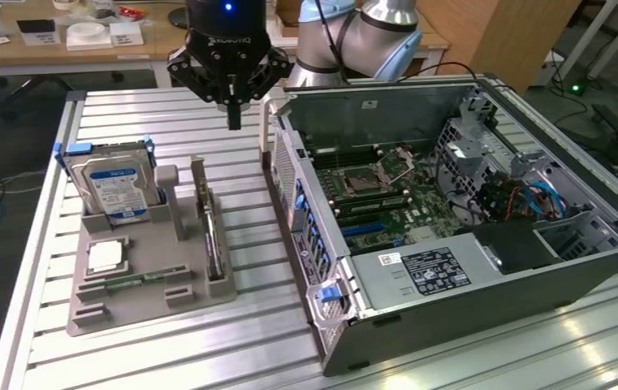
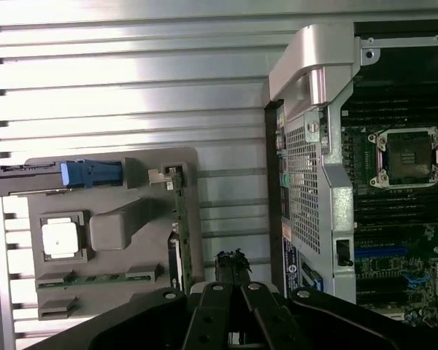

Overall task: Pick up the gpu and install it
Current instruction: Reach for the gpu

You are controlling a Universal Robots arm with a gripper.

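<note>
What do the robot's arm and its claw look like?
The gripper is black, with white ROBOTIQ lettering, a blue light above and jointed links narrowing to a thin tip. The arm is silvery grey and rounded, with a pale blue joint cap.

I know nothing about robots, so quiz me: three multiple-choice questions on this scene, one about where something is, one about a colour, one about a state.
1. The gpu is: A on edge in the grey holder; B on the floor; C on the far desk.
2. The hard drive label is: A red; B blue; C yellow.
3. The computer case is: A sealed; B open-sided; C upside down.
Answers: 1 A, it stands in the holder's slot. 2 B, the sticker is blue. 3 B, the motherboard shows inside.
</note>
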